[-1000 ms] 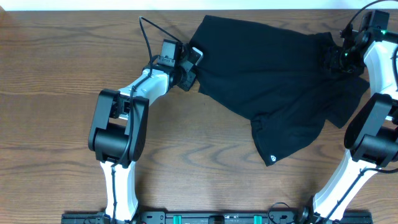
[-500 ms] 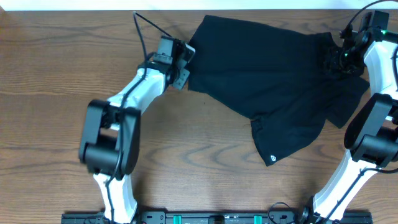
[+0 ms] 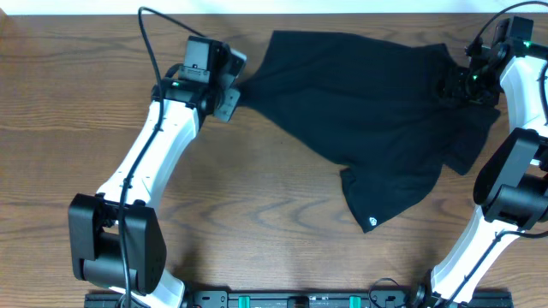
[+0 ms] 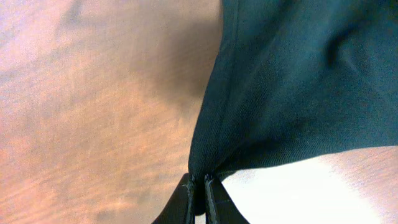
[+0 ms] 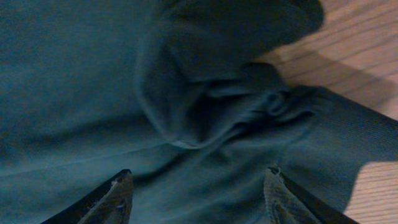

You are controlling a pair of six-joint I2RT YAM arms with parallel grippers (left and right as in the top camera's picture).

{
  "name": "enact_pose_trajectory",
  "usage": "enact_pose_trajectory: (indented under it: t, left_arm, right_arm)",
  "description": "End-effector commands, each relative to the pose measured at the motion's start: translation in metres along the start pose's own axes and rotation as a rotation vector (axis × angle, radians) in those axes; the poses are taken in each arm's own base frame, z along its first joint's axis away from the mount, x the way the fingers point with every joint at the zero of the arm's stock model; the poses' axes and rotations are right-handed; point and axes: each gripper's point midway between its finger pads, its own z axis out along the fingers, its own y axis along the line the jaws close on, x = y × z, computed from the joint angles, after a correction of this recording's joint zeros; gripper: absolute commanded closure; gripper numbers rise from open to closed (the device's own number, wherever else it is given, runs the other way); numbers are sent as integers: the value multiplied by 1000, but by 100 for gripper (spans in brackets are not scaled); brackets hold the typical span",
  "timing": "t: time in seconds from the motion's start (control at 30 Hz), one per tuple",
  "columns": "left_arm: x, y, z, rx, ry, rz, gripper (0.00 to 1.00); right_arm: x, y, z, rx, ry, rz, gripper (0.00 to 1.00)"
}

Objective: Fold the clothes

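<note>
T-shirt (image 3: 368, 111) corner pinched in left pincer (image 4: 199, 183) (wrist view only); right pincer (image 5: 198, 180) spread wide over fabric.

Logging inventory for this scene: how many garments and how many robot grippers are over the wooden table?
black soft-fabric T-shirt: 1
two-finger grippers: 2 (left gripper, right gripper)
Total: 3

Dark shirt (image 5: 93, 81) fills most of the frame, bunched into folds near center. Pincer (image 5: 199, 193) fingertips (image 5: 118, 196) sit wide apart at the bottom edge, fabric between them. Wood tabletop (image 5: 367, 56) shows at right.
</note>
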Motion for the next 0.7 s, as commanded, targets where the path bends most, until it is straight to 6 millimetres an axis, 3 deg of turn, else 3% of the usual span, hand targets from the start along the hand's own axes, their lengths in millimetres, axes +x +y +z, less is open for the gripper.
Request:
enact_pose_trajectory:
  t: [0.0, 0.1, 0.2, 0.37, 0.67]
  left_arm:
    - [22, 31, -6, -124, 87, -69, 94]
    - [44, 63, -12, -263, 164, -133, 94]
    - [49, 75, -13, -283, 169, -171, 94]
    - [53, 86, -14, -299, 166, -224, 94]
    - [58, 99, -15, -317, 163, -286, 94]
  right_arm:
    - [5, 16, 2, -37, 18, -27, 34]
    - [10, 32, 2, -75, 39, -53, 35]
    - [21, 54, 2, -150, 78, -97, 35]
    - [56, 97, -3, -241, 214, -148, 37]
    - [118, 146, -9, -154, 432, -280, 37]
